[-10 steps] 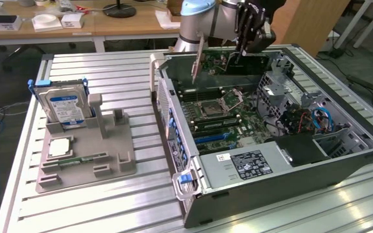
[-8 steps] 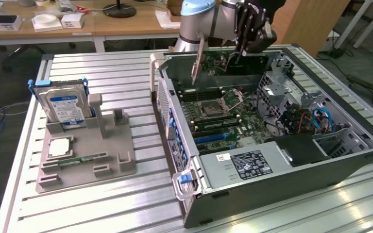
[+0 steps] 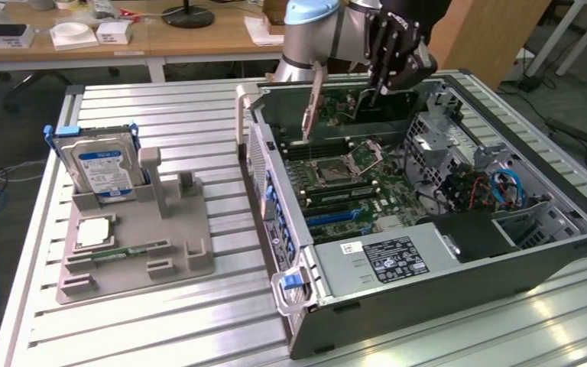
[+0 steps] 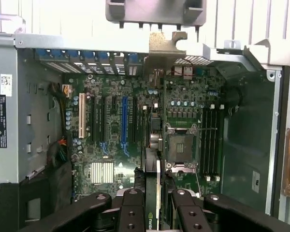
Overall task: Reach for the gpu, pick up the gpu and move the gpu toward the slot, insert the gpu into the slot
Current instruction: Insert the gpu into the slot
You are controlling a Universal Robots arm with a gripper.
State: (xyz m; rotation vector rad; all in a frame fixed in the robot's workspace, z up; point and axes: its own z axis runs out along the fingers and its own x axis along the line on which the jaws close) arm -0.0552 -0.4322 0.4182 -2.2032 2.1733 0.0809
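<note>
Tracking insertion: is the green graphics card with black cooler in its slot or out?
Out: black gripper holds the card on edge above the green motherboard.

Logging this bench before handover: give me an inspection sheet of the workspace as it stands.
Surface: ribbed metal table.
Job's things: graphics card held upright over the motherboard, inside the open computer case.
Clutter: hard drive standing in a grey holder; memory stick lying on it.
Grippers: gripper shut on the graphics card.
Cables: blue wires inside the computer case.
Surroundings: wooden desk with boxes behind.
</note>
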